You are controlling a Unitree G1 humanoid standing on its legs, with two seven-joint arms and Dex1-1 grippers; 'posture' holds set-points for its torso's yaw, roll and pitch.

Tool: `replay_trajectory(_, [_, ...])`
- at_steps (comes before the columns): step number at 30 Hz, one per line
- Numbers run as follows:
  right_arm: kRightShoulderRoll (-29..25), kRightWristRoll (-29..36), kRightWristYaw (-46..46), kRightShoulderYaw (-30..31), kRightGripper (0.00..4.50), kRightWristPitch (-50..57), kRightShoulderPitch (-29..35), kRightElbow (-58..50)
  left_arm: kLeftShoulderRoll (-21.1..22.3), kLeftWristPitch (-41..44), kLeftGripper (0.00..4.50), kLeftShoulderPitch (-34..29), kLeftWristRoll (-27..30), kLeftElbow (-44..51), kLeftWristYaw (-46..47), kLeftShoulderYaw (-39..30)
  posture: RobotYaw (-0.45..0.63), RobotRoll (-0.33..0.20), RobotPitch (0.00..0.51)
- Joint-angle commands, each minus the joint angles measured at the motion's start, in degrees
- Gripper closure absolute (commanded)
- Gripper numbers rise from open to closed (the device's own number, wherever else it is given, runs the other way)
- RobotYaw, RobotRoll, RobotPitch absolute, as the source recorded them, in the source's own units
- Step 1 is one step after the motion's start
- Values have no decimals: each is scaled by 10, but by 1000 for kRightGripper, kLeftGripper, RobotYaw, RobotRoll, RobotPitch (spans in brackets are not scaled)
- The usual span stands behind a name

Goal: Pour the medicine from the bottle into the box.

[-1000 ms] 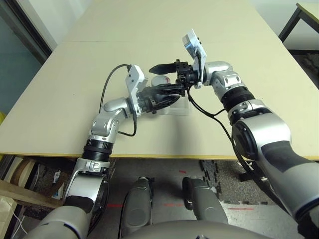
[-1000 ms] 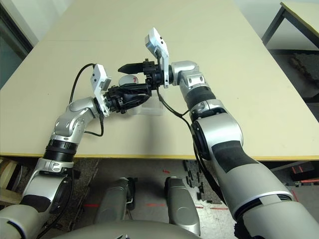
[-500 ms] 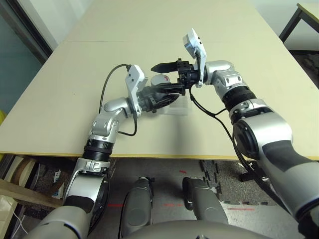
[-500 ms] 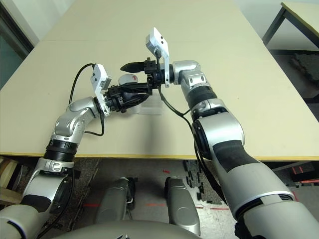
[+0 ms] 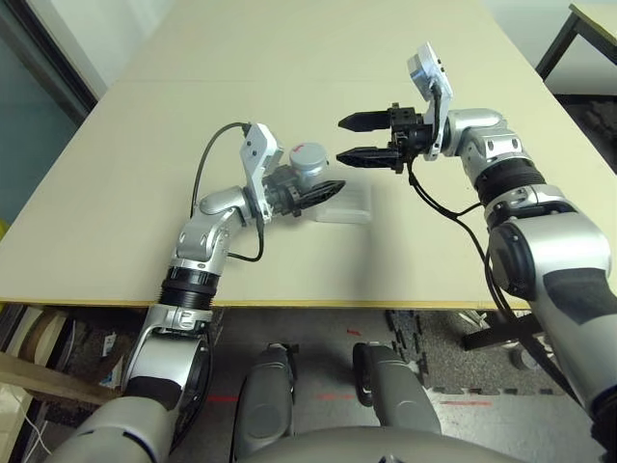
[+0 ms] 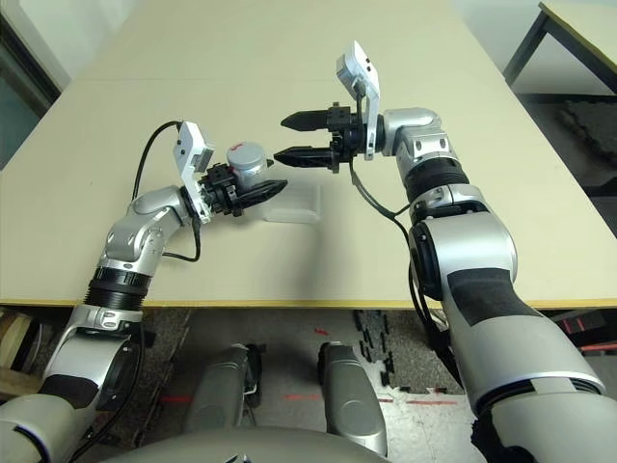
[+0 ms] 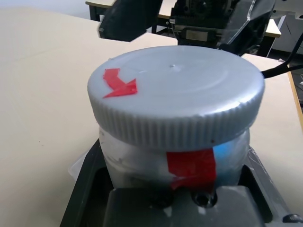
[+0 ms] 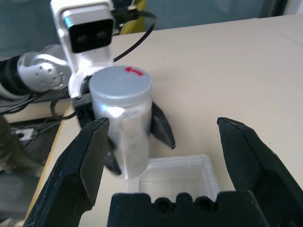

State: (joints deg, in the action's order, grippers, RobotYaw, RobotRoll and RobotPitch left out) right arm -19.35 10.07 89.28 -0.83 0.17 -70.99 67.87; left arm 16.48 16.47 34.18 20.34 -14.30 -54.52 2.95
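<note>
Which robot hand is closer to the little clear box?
Left. The left gripper, holding the bottle, sits right beside the box; the right gripper, open, hangs apart from it, farther back.

Lab or workroom: bare beige tables [image 5: 116,174]

The bottle [image 7: 176,123] hides its contents behind a closed cap [image 7: 176,97]; the left gripper's fingers [image 5: 323,189] cover its lower sides.

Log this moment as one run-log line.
left gripper: shut on bottle, cap on | right gripper: open, beside bottle, holding nothing | box: on table, below bottle
</note>
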Motion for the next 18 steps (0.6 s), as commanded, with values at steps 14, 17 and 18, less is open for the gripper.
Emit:
replay_trajectory(14, [72,13,12,4,0,14,5,-38,-3,-7,1822,9,-3,-6,-10,12,-47,0,123])
replay_trajectory(17, [85,11,4,2,0,12,2,-36,-4,-8,1822,10,-3,-7,-11,13,-44,0,123])
replay_trajectory(18, [89,10,0,1,0,11,0,-35,-5,-8,1822,10,-3,-7,-10,13,-43,0,123])
